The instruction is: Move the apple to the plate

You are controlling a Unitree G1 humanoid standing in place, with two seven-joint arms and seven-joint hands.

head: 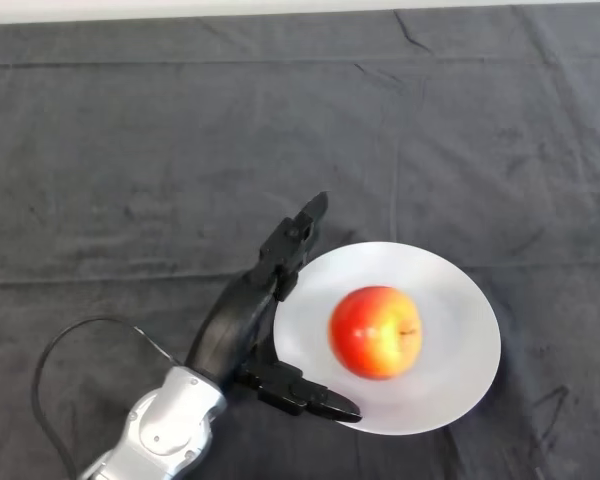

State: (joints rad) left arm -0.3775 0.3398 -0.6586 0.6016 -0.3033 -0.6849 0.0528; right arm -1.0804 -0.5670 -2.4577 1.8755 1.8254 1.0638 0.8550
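A round red-and-yellow apple (376, 331) is seen resting on a white round plate (450, 390) at the lower right of centre. The black left hand (242, 322) is spread at the plate's left rim, fingers apart, clear of the apple, above the dark cloth-covered table (130, 150)

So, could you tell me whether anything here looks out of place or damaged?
Nothing stands out. The apple lies on its side on the white plate, whole and unmarked, and the left hand is open beside the plate's left rim, holding nothing.
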